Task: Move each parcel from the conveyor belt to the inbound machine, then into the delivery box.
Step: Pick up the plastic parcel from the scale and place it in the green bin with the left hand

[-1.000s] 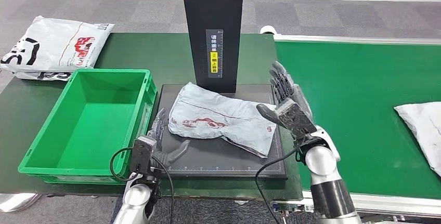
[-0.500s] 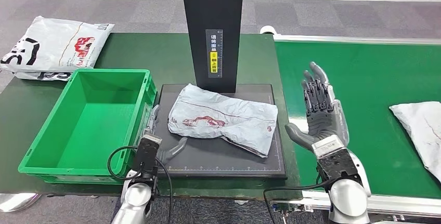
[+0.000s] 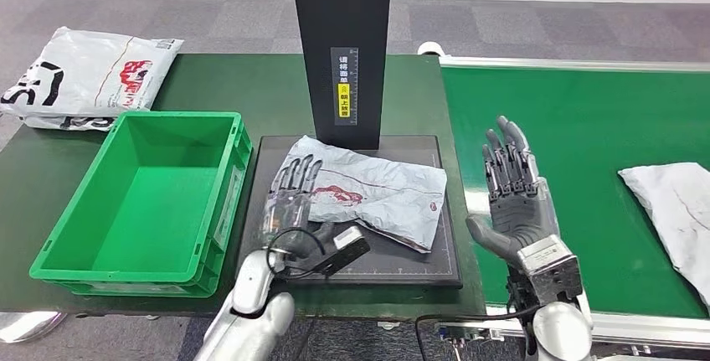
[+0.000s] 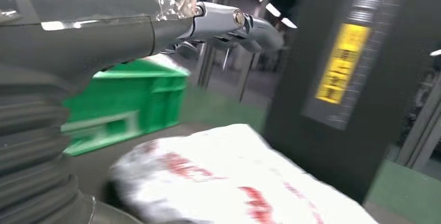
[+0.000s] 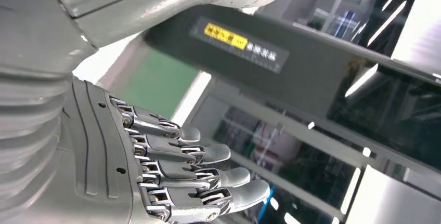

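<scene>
The left hand (image 3: 291, 198), fingers spread, covers the 9 o'clock end of the crumpled white parcel (image 3: 381, 193) on the black scanner plate (image 3: 419, 265), while the right hand (image 3: 517, 202) hovers spread and empty at 3 o'clock.

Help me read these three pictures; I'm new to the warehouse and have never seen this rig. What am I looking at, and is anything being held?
A humanoid robot sorts parcels. The wide picture is from its head, looking down; the other two come from cameras at its wrists. Its left hand reaches over the grey parcel, which lies on the flat black plate of the inbound machine, under the black column. Whether the fingers touch it, I cannot tell. Its right hand is raised, open and empty, beside the green conveyor belt, where another parcel waits. The green box on the left stands empty; a white bag lies behind it.
</scene>
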